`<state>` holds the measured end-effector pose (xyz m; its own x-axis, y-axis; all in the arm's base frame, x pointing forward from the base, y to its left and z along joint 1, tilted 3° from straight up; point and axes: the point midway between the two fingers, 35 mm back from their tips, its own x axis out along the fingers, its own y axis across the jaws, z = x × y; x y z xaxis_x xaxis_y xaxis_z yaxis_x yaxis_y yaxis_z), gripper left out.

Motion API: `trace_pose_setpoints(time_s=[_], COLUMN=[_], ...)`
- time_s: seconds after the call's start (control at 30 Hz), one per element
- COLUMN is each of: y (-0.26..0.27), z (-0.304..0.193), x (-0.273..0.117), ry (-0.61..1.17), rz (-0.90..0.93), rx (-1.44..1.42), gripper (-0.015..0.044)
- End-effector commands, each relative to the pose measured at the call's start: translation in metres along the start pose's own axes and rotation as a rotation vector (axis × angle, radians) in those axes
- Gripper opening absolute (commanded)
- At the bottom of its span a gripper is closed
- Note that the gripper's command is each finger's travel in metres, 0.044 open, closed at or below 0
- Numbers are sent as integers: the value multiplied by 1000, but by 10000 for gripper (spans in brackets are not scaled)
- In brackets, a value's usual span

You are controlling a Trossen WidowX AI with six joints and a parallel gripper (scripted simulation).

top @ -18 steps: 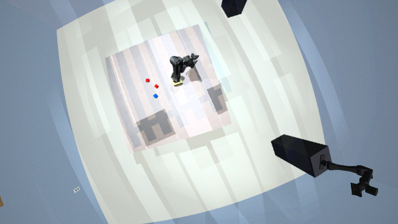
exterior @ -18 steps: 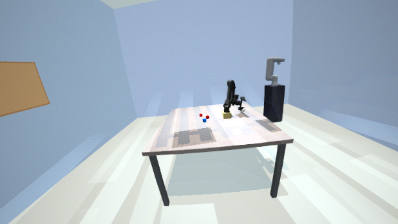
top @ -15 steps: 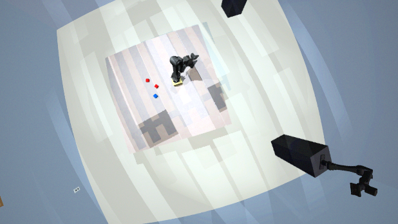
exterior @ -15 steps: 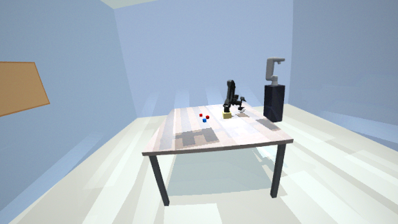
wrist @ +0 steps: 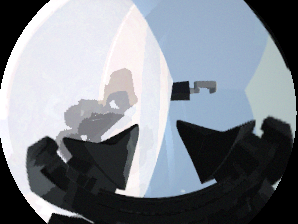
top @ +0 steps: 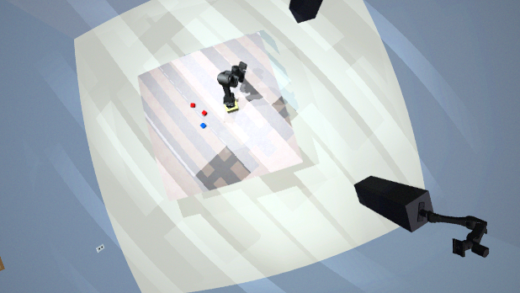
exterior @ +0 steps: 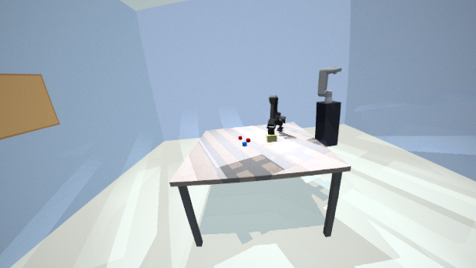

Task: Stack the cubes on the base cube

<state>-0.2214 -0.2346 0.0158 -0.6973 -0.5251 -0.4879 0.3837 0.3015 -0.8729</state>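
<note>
Clearly, nothing is held by the claw (top: pixel 242 66) (exterior: pixel 281 128) (wrist: pixel 158 122), its fingers parted somewhat past halfway. It is carried beyond the arm's yellow base (top: pixel 231 109) (exterior: pixel 271 138), well apart from the cubes. Left of that base, on the worktop (top: pixel 269 156) (exterior: pixel 308 159) (wrist: pixel 45 55), two red cubes (top: pixel 193 105) (top: pixel 204 113) (exterior: pixel 240 137) (exterior: pixel 248 140), presumably the loose pair, are seen apart. The blue cube (top: pixel 203 125) (exterior: pixel 244 144), probably the fixed base, lies nearer, uncapped. Both placements, the small gap, release and withdrawal are left to be done.
</note>
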Motion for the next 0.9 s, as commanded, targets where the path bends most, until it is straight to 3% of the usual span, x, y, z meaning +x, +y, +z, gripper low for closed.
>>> trace_pose_setpoints(time_s=[0.0,0.4,0.87], y=[1,32,82], z=[33,142,233], x=[-1,-33,-120], ry=[-88,-358,-597], rz=[35,227,461], rx=[-16,-133,-330], gripper=[265,265,265])
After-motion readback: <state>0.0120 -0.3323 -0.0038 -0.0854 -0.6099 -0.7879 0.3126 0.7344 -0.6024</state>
